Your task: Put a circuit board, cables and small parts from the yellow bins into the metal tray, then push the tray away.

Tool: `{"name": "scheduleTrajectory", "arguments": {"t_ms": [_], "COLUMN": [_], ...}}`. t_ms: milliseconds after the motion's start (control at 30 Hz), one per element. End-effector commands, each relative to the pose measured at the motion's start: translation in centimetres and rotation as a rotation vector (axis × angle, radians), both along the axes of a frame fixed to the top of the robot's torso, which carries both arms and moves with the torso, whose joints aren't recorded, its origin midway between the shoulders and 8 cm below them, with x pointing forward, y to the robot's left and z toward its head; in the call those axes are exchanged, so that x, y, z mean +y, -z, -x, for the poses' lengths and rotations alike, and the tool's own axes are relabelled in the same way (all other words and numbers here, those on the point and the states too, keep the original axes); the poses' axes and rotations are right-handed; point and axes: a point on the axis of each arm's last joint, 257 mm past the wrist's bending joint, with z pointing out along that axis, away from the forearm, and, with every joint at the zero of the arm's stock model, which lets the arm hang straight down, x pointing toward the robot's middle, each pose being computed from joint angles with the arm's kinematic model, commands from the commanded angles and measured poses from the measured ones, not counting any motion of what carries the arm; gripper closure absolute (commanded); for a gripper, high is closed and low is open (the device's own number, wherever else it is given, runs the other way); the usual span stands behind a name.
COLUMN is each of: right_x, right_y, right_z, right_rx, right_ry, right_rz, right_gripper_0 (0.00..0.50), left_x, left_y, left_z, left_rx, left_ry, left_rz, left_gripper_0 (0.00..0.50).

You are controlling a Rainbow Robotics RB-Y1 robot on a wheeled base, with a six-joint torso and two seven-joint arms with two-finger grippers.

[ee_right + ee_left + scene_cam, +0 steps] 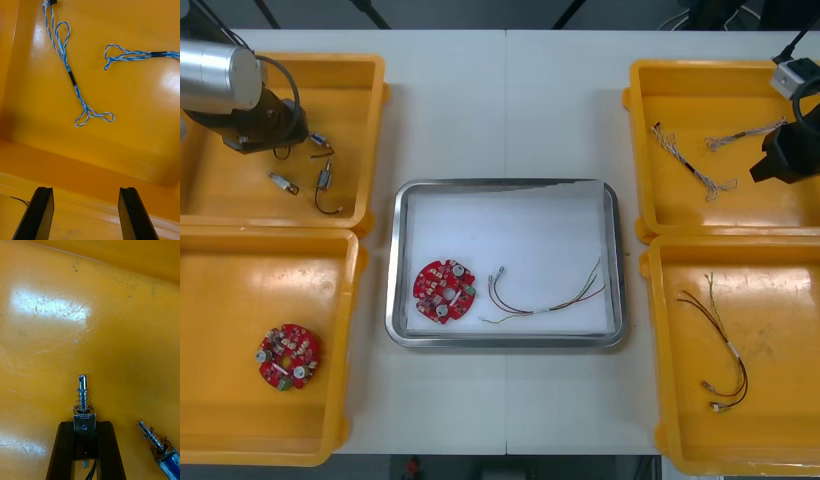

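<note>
Bins (230, 195), left hand (84, 423) pinching small metal part (83, 390), right hand (85, 188) spread

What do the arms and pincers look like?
Left arm: shiny silver cylinder, then black wrist, thin black cable looping over. Right arm: black, small grey box and black cable above. Left pincer, right pincer: flat black fingers, squared tips.

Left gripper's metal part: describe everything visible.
The metal part is shiny: a squarish body with a small blue dot, and a round-tipped pin with a hole, ringed by a coil spring. The left gripper is shut on the body; the pin sticks out past the fingertips, in line with them. Under it is a yellow bin; whether they touch is unclear. A second part lies apart beside it.
</note>
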Motion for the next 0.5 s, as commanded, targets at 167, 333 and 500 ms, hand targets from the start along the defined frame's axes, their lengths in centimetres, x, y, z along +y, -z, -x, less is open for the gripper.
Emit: {"name": "scheduleTrajectory", "arguments": {"t_ms": [167, 333, 500], "right_x": [-1.6, -1.8, -2.3], "right_y": [-3.3, -3.5, -3.8], "right_z": [-4.3, -7.3, -9.9], "right_rx": [-0.066, -0.119, -0.182], "right_ry": [-0.005, 0.005, 0.030], "right_rz": [0.045, 0.053, 0.036], "right_gripper_0": [0.000, 0.000, 0.000], "left_x": [3.0, 3.0, 2.3], "left_y": [-4.9, -8.3, -11.0], "left_z": [0.4, 1.1, 2.6], "left_rx": [-0.006, 0.004, 0.032], "left_ry": [0.047, 0.052, 0.060], "left_rz": [-0.068, -0.076, -0.065], "left_gripper_0": [0.500, 0.500, 0.500]}}
